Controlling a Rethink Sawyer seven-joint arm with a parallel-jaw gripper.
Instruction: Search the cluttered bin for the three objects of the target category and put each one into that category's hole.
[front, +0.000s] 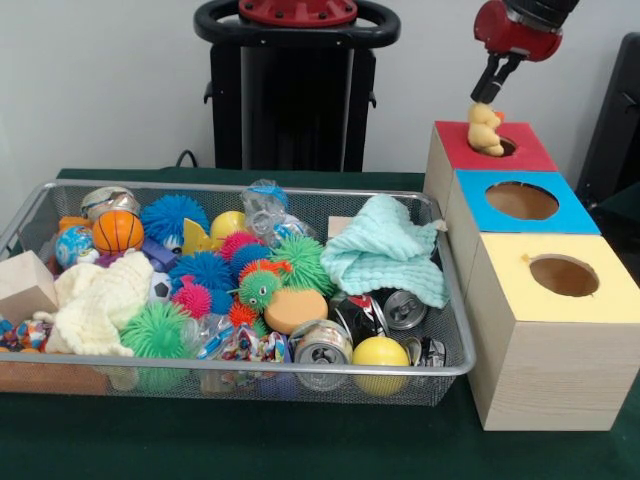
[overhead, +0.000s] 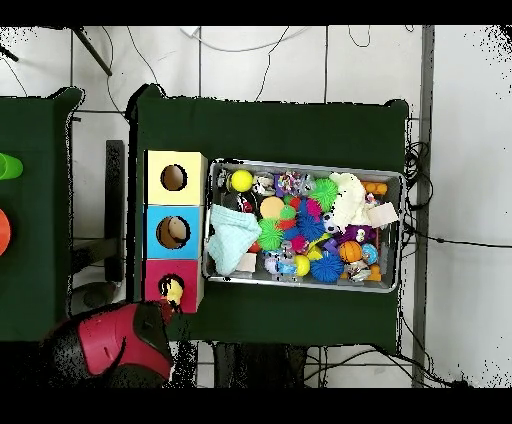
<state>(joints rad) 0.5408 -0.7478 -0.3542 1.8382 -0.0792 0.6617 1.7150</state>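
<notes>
The front view shows the red and black gripper (front: 488, 92) poised just above a small yellow plush toy (front: 485, 129) that sits at the hole of the red-topped wooden box (front: 520, 155); whether its fingers grip the toy cannot be told. Overhead, the arm's red bulk hides the gripper, but the toy (overhead: 174, 291) shows at the hole's rim, beside the wire mesh bin (overhead: 392, 176).

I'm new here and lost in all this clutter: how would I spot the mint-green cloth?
Find the wire bin of toys, then its end nearest the three coloured boxes. The mint-green cloth lies crumpled there above the cans, the only soft pale-green thing among spiky balls.
</notes>
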